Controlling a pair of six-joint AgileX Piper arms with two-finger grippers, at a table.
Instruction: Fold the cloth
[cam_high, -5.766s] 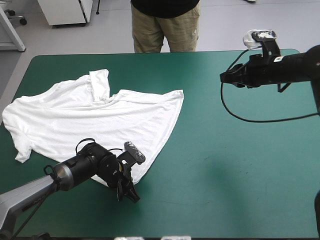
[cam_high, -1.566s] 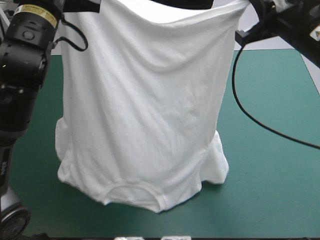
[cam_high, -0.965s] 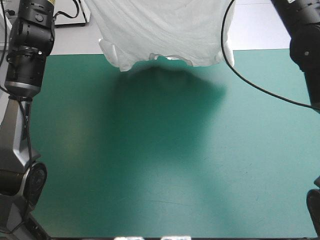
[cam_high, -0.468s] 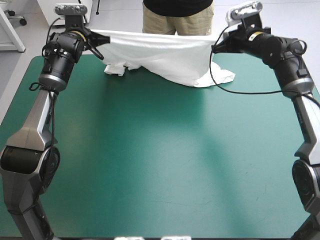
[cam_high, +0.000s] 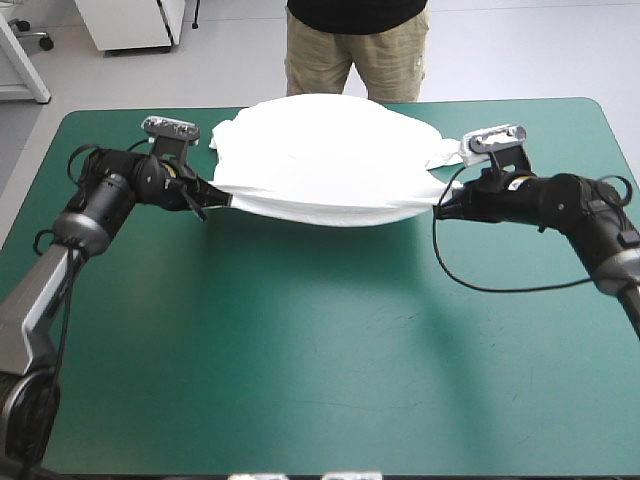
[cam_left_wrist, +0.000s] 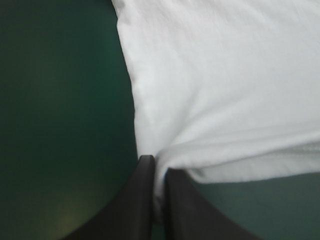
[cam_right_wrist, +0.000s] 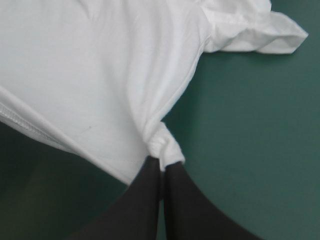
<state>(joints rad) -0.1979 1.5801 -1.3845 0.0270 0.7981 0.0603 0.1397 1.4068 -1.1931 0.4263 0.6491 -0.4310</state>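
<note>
1. T-shirt: white, short-sleeved. It sits at the upper centre of the high view, near the far edge of the tabletop. The far part rests on the teal-green cover. The near edge is stretched in a shallow sagging line between the two tools, with a shadow beneath it.
2. Left tool: upper left of the high view. Its black fingers are pinched nearly together on the left end of the near edge, and the left wrist view shows cloth between them.
3. Right tool: upper right of the high view, clamped on the right end of the near edge. The right wrist view shows a small bunched knot of cloth at the fingertips. A sleeve lies ahead on the cover.
</note>
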